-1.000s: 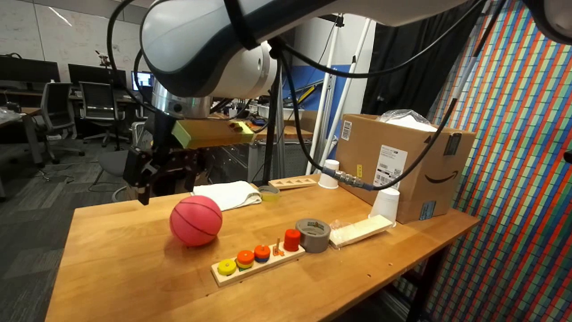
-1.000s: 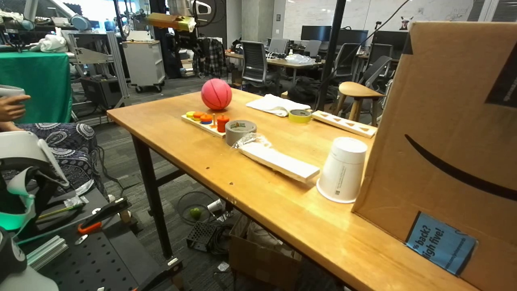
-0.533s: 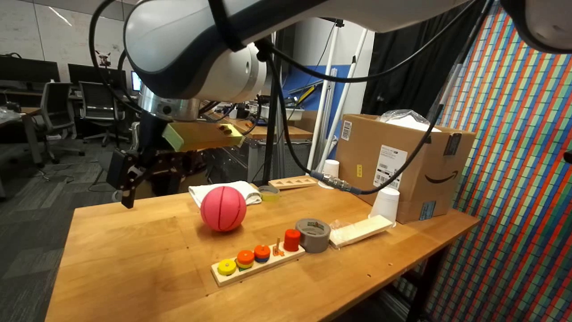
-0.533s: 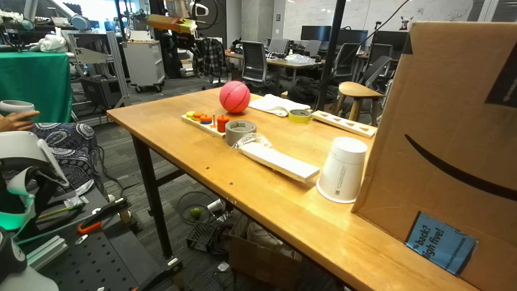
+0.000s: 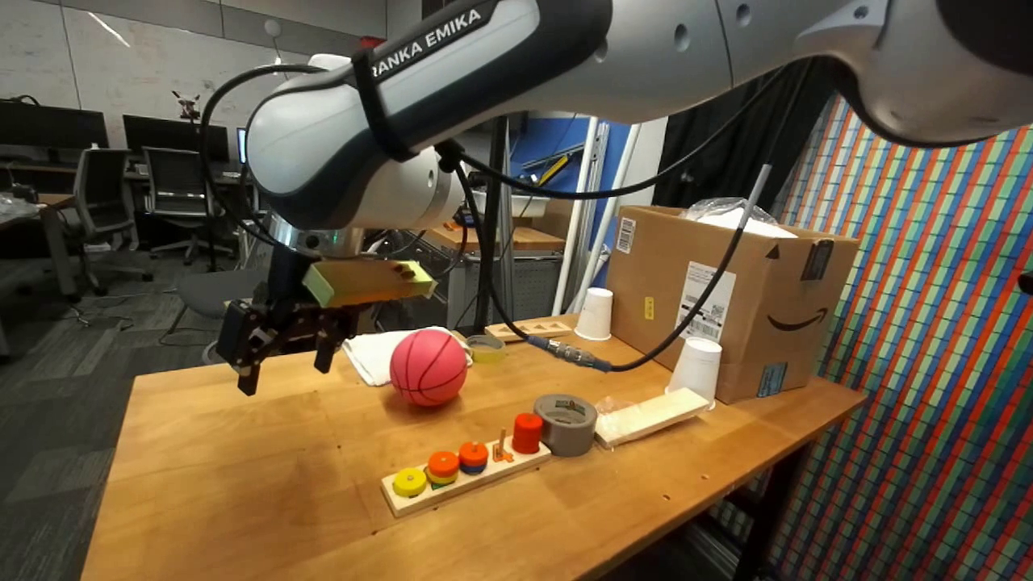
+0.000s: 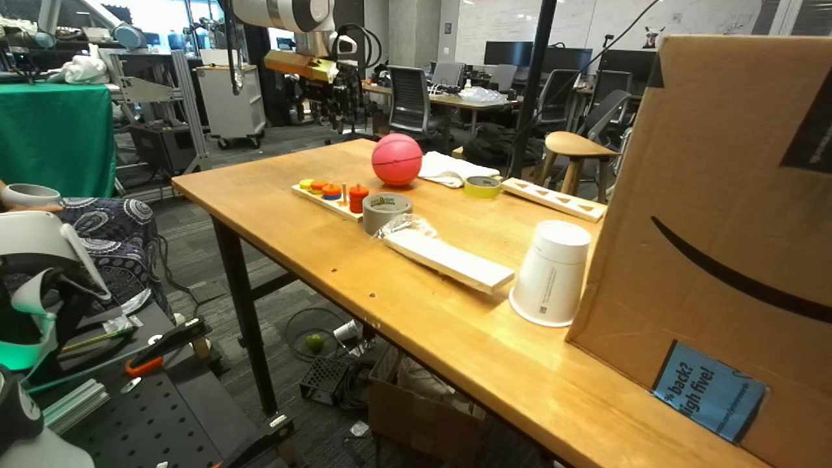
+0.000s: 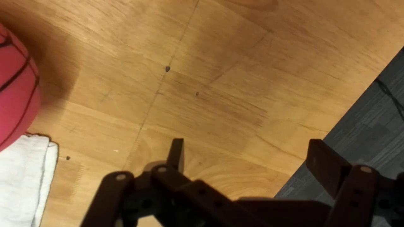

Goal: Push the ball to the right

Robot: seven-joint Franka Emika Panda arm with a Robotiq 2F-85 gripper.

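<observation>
The ball (image 5: 428, 368), pink-red with dark basketball lines, rests on the wooden table in both exterior views, in front of a folded white cloth (image 5: 367, 355). At the left edge of the wrist view, part of the ball (image 7: 14, 91) shows, cut off by the frame. My gripper (image 5: 286, 375) hangs above the table to the left of the ball, apart from it. Its fingers (image 7: 176, 154) are spread wide, and only tabletop and floor show between them. In an exterior view the dark gripper (image 6: 337, 117) is hard to make out against the background.
Near the ball lie a peg tray (image 5: 476, 482) with coloured rings, a grey tape roll (image 5: 566, 428) and a yellow tape roll (image 6: 482, 186). Beyond are a pale wooden block (image 5: 652, 416), white cups (image 5: 696, 367) and a cardboard box (image 5: 726, 290). The table edge (image 7: 347, 110) passes beneath my gripper.
The ball has rolled rightward across the table in both exterior views, stopping or slowing by the cloth. My arm first shifted left in an exterior view, then came lower and slightly right.
</observation>
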